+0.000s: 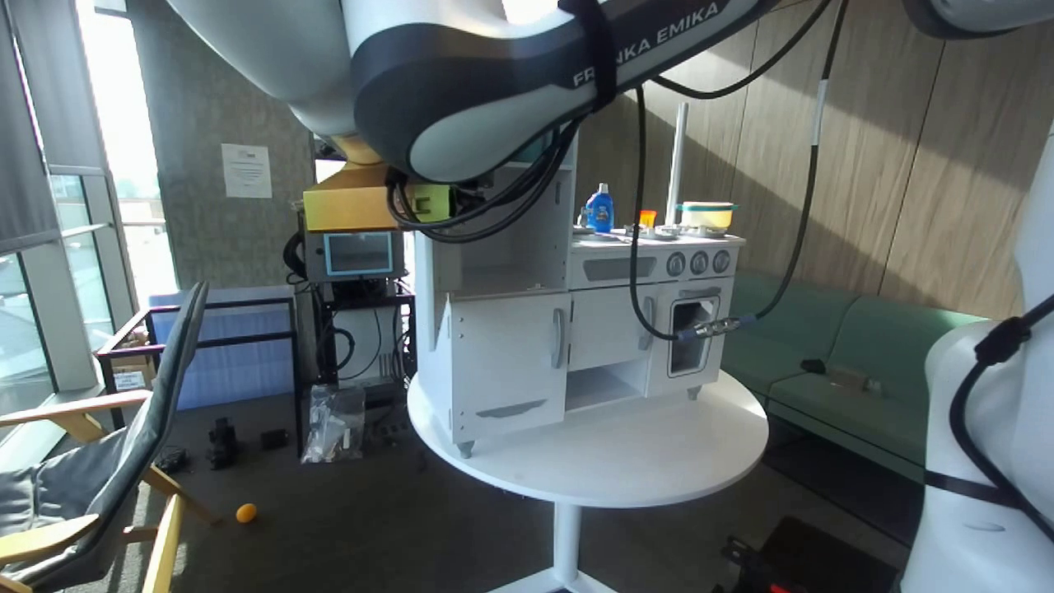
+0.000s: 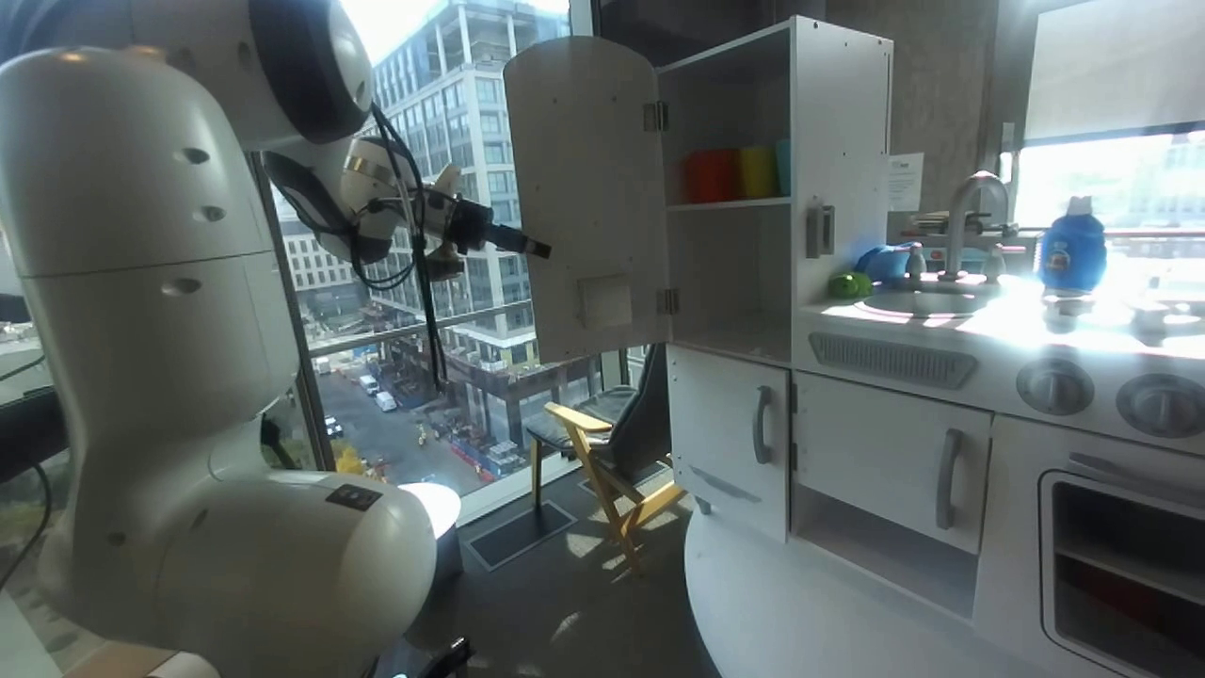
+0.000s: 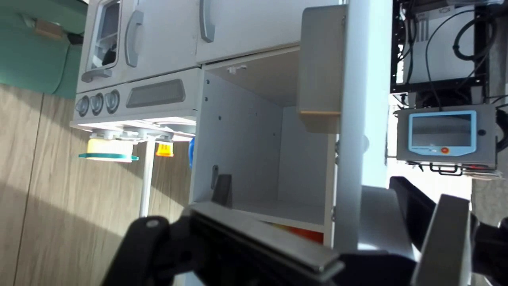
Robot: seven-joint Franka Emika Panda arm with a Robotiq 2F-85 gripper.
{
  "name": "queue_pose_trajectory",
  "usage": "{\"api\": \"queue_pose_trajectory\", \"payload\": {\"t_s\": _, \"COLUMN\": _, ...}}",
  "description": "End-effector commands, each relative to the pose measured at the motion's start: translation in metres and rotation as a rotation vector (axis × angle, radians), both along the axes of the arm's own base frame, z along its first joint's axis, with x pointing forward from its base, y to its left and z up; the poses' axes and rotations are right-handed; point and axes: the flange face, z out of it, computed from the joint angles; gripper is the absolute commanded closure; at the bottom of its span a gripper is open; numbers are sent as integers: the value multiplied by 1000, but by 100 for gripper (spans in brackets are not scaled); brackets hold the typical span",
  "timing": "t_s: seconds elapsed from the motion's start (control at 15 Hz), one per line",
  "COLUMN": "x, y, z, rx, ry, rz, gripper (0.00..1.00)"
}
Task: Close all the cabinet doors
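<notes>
The white toy kitchen has its upper cabinet door (image 2: 588,160) swung wide open, with its inner face showing in an exterior view. The lower left door (image 1: 509,362), the middle door (image 1: 609,328) and the oven door (image 1: 690,333) look shut in both exterior views. My gripper (image 2: 537,247) is at the free edge of the upper door. In the upside-down wrist view, my gripper (image 3: 306,188) is open, with the edge of the upper door (image 3: 349,119) between its spread fingers, nearer the right finger. Contact cannot be told. In an exterior view the arm and cables cover the fingers.
The round white table (image 1: 642,461) carries the kitchen. Colored cups (image 2: 711,176) stand on the upper shelf. A small box (image 2: 604,301) is fixed inside the open door. A faucet (image 2: 979,188) and blue bottle (image 2: 1073,250) stand on the counter. A chair (image 1: 148,428) stands beside the table.
</notes>
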Motion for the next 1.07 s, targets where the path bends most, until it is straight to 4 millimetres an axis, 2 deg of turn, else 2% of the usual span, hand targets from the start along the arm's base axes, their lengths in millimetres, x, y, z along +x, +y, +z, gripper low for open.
{"api": "queue_pose_trajectory", "payload": {"t_s": 0.0, "x": -34, "y": -39, "z": 10, "rx": 28, "ry": 16, "rz": -95, "gripper": 0}}
{"api": "queue_pose_trajectory", "payload": {"t_s": 0.2, "x": -46, "y": -67, "z": 8, "rx": 100, "ry": 85, "rz": -159, "gripper": 0}}
{"api": "queue_pose_trajectory", "payload": {"t_s": 0.4, "x": -43, "y": -101, "z": 10, "rx": 158, "ry": 76, "rz": -191, "gripper": 0}}
{"api": "queue_pose_trajectory", "payload": {"t_s": 0.6, "x": -22, "y": -151, "z": 13, "rx": 204, "ry": 21, "rz": -253, "gripper": 0}}
{"api": "queue_pose_trajectory", "payload": {"t_s": 0.87, "x": 14, "y": -224, "z": 7, "rx": 280, "ry": -1, "rz": -408, "gripper": 0}}
{"api": "queue_pose_trajectory", "payload": {"t_s": 1.0, "x": 30, "y": -252, "z": 5, "rx": 326, "ry": -26, "rz": -431, "gripper": 0}}
